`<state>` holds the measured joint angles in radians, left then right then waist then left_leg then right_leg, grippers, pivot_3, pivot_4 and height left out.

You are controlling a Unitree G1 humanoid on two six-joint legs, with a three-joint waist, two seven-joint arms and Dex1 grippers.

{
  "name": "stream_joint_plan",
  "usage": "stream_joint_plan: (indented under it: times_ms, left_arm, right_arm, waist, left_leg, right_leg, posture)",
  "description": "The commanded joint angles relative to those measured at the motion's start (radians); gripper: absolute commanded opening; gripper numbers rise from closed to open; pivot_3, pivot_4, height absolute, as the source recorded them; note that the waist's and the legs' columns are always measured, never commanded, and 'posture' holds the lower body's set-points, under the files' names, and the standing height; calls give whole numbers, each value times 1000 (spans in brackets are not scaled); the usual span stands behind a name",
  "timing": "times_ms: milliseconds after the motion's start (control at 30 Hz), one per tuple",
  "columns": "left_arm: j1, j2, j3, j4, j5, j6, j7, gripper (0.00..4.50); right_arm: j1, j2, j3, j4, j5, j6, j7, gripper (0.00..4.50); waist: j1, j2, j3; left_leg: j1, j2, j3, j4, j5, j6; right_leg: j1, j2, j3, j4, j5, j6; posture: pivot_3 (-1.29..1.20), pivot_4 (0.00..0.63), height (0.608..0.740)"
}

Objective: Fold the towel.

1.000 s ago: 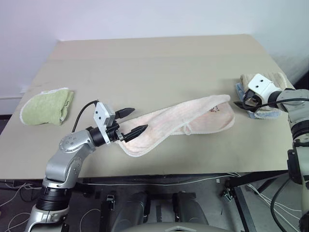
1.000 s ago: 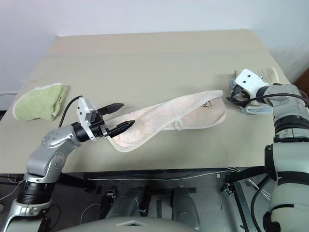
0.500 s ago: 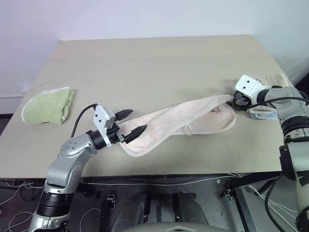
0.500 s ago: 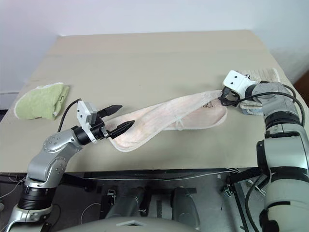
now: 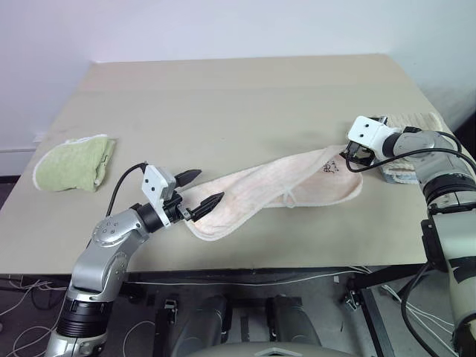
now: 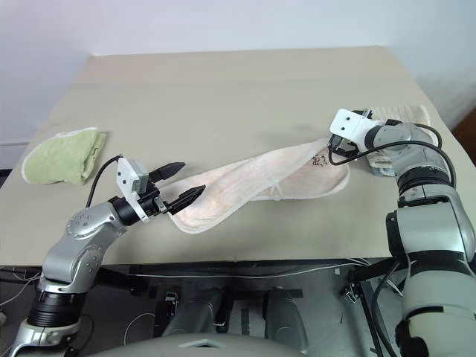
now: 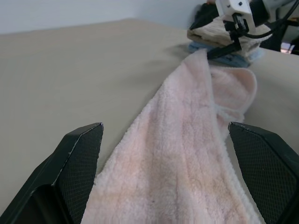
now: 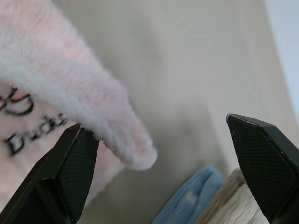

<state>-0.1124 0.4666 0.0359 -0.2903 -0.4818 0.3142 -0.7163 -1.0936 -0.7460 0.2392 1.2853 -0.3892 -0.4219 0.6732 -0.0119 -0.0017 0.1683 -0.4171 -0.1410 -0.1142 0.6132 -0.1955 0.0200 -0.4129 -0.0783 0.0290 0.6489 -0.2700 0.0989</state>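
Observation:
The pale pink towel (image 5: pixel 275 186) lies as a long loose band slanting across the table (image 5: pixel 238 97), from front left to right. My left gripper (image 5: pixel 210 186) is open at the towel's front-left end, one finger to each side of the cloth and just above it. In the left wrist view the towel (image 7: pixel 187 154) runs away between the fingers (image 7: pixel 79 172). My right gripper (image 5: pixel 352 158) is open at the far right corner. There the towel's pink corner tip sits between its fingers (image 8: pixel 261 158).
A folded light green towel (image 5: pixel 73 162) lies near the table's left edge. A beige ribbed towel (image 5: pixel 413 120) on a blue cloth (image 5: pixel 394 172) sits at the right edge, just behind my right gripper. Cables hang below the front edge.
My right gripper has moved left, from over the beige and blue stack to the pink towel's right corner. The left gripper has stayed at the towel's other end.

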Motion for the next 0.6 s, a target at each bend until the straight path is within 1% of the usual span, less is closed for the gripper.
stream_joint_plan:
  times_ms: [33, 100, 133, 167, 200, 400, 467, 600]
  left_arm:
    - [4, -1, 24, -42, 2, -30, 6, 4500]
    - [8, -1, 22, -45, 6, -33, 8, 4500]
    - [10, 0, 23, -48, 5, -34, 9, 4500]
    - [12, 1, 25, -50, 3, -33, 10, 4500]
    - [14, 3, 28, -52, 2, -34, 11, 4500]
    - [19, 8, 35, -54, 5, -37, 14, 4500]
    - [20, 8, 37, -55, 6, -36, 14, 4500]
    - [17, 12, 48, -54, 9, -37, 17, 4500]
  right_arm:
    - [-28, 7, -12, 9, 9, -12, 13, 3884]
    - [-20, 11, -9, 12, 10, -24, 37, 3265]
    - [-18, 12, -12, 13, 12, -25, 41, 2844]
    - [-18, 13, -14, 14, 14, -25, 44, 2580]
    - [-19, 12, -12, 14, 10, -25, 42, 2172]
    - [-26, -3, -11, 18, 2, -24, 38, 85]
    - [-31, -9, -15, 15, 7, -27, 50, 38]
    - [-39, -18, -25, -4, 31, -40, 138, 38]
  waist:
    - [-1, 0, 0]
    - [-2, 0, 0]
    - [-2, 0, 0]
    - [-3, 0, 0]
    - [-3, 0, 0]
    - [-2, 0, 0]
    - [-2, 0, 0]
    - [-3, 0, 0]
  left_leg:
    - [0, 0, 0, 0, 0, 0]
    - [1, 0, 0, 0, 0, 0]
    - [1, 0, 0, 0, 0, 0]
    - [1, 0, 0, 0, 0, 0]
    - [1, 0, 0, 0, 0, 0]
    - [2, 0, 0, 0, 0, 0]
    - [2, 0, 0, 0, 0, 1]
    - [2, 0, 0, 0, 0, 1]
  right_leg:
    - [0, 0, 0, 0, 0, 0]
    - [0, 0, 0, 0, 0, 0]
    - [0, 0, 0, 0, 0, 0]
    - [0, 0, 0, 0, 0, 0]
    - [0, 0, 0, 0, 0, 0]
    - [1, 0, 0, 0, 0, 0]
    - [2, 0, 0, 0, 0, 0]
    - [2, 0, 0, 0, 0, 0]
  posture:
    - [0, 150, 740]
    - [0, 150, 740]
    - [0, 150, 740]
    - [0, 150, 740]
    - [0, 150, 740]
    - [0, 150, 740]
    - [0, 150, 740]
    - [0, 150, 740]
